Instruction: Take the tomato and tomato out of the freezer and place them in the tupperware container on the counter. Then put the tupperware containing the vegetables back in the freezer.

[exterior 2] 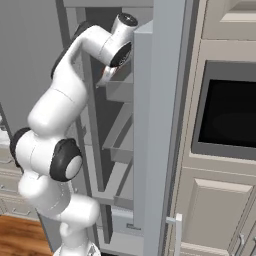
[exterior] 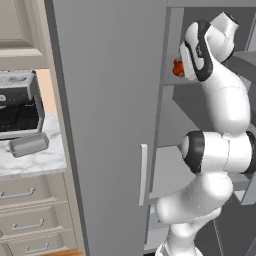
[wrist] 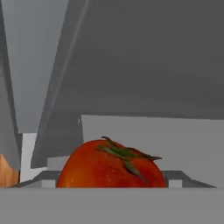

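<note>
End effector, jaw state untellable, reaches into freezer (exterior: 110, 100) by tomato (wrist: 111, 164): retrieval step; next, grasp and withdraw.

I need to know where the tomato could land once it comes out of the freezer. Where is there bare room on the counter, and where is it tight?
Bare marble shows on the counter in front of the tupperware container, out to its front edge. Behind the container the coffee machine crowds the back. Inside the freezer it is tight: the arm's hand reaches in by a tomato on an upper shelf.
</note>
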